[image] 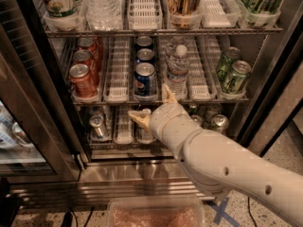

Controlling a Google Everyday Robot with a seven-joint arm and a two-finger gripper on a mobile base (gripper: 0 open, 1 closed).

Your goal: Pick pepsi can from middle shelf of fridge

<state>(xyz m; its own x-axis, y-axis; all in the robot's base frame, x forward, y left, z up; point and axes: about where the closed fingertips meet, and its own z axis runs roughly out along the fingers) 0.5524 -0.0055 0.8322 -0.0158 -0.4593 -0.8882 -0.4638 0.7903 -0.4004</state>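
The fridge [118, 174] stands open in front of me. On its middle shelf [117, 74] a row of dark blue pepsi cans sits in the centre lane, with the front pepsi can [145, 82] at the shelf edge. My gripper [151, 105] is open and empty. It sits just below and to the right of the front pepsi can, in front of the shelf's front edge. One fingertip [168, 92] points up beside the can and the other fingertip [135, 117] points left under the shelf. Neither touches the can.
Red cans [83, 79] fill the lane on the left, a water bottle [177, 70] stands just right of the pepsi lane, and green-patterned cans [234, 74] are further right. Silver cans [98, 125] sit on the shelf below. A plastic tray [156, 214] lies at the bottom edge.
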